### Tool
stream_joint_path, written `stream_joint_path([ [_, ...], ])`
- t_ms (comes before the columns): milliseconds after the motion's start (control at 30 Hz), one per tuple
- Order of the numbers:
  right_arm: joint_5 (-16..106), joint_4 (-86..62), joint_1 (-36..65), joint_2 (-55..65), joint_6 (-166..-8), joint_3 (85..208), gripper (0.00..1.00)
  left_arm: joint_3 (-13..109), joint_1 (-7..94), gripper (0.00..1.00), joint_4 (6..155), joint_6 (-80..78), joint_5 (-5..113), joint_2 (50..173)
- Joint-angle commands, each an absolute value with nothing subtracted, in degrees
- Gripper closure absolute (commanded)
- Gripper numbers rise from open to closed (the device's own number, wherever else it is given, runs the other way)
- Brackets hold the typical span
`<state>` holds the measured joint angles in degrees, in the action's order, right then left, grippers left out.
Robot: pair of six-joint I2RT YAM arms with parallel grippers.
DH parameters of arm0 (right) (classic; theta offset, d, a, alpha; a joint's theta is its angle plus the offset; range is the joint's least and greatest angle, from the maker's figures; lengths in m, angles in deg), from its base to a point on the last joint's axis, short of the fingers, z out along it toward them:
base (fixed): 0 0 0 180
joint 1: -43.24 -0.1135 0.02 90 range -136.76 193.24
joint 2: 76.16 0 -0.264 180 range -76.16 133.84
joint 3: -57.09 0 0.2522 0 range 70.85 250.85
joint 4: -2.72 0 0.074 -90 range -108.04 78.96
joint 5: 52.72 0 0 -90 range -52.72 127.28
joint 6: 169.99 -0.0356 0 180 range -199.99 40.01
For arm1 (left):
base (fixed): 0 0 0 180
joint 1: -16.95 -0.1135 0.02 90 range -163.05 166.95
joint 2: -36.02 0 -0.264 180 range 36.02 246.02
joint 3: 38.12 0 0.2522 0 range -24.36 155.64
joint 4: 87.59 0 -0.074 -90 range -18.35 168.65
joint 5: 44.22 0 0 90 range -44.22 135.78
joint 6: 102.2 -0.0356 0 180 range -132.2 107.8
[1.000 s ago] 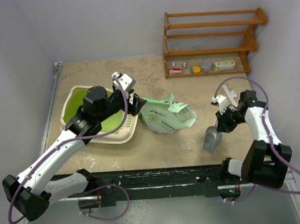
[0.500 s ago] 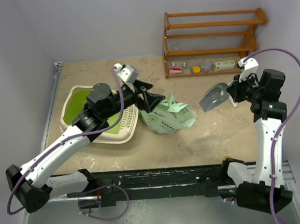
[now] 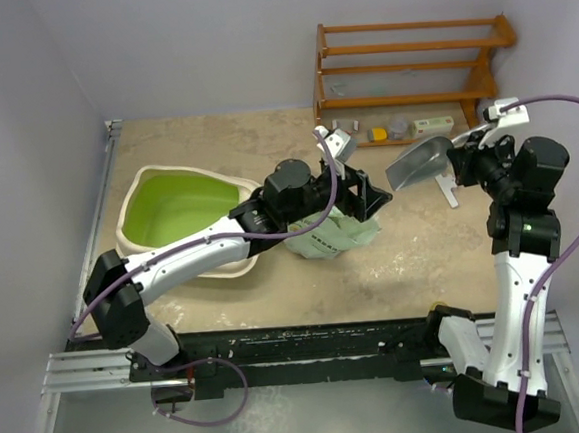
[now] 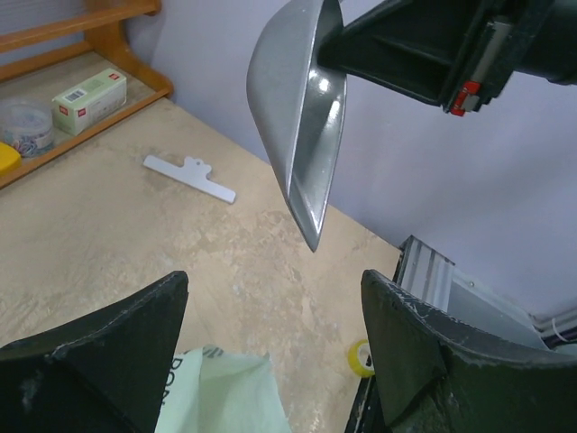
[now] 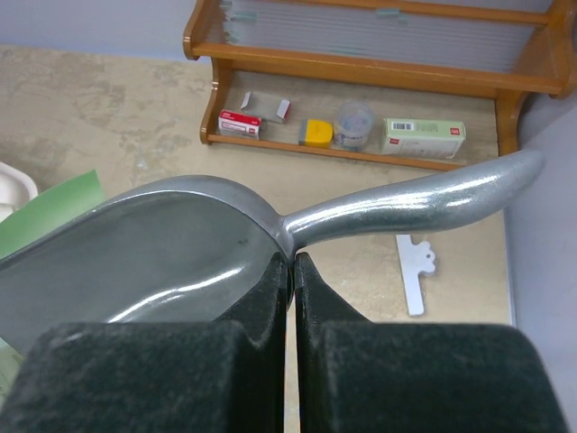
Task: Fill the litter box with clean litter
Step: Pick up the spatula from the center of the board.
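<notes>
metal scoop (image 3: 418,161), grn bag (image 3: 313,240), wd shelf (image 3: 401,99)

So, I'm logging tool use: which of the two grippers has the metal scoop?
The right gripper, shut on the scoop where bowl meets handle; the left gripper is open and empty over the green bag.

**Right wrist view.** Ahead of the fingers (image 5: 261,307) of the right gripper (image 5: 291,263): metal scoop (image 5: 162,244), bowl cropped at the left edge, underside masked by the fingers, point of grip unseen. Left of the fingers: only a sliver of the printed green bag (image 5: 50,212). Beyond the fingertips: wooden shelf (image 5: 361,59), top cut off; labels on its small boxes (image 5: 422,137) too small to read.

**Left wrist view.** Between the fingers (image 4: 108,361) of the left gripper (image 4: 272,284), at the bottom edge: one bag corner, print cropped. Beside the right-hand finger: yellow roll (image 4: 361,358), half hidden. Scoop handle concealed behind the right gripper.

**Top view.** Under the left gripper: most of the bag, mouth and contents unseen. End of the litter box (image 3: 184,210) nearest the fingers masked by the left arm (image 3: 192,254).
</notes>
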<state>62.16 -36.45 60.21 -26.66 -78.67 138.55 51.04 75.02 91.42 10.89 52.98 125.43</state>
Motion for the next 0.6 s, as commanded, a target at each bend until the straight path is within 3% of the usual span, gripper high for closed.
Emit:
stream_joint_path([
  [0, 61.81, -31.88, 60.06, -28.49, -81.19, 139.79, 1.0, 55.58, 75.88, 0.26, 99.24, 12.18, 50.97, 127.28],
  [267, 62.14, -32.22, 60.05, -30.84, -81.13, 137.9, 1.0, 54.77, 76.25, 0.28, 108.28, 15.94, 50.62, 129.53],
  [433, 63.35, -31.8, 60.01, -31.59, -81.97, 137.08, 1.0, 56.48, 77.12, 0.39, 111.95, 17.96, 51.55, 132.99],
  [567, 63.3, -31.04, 59.99, -32.35, -82.73, 137.1, 1.0, 58.04, 77.82, 0.42, 112.2, 18.47, 52.07, 135.34],
])
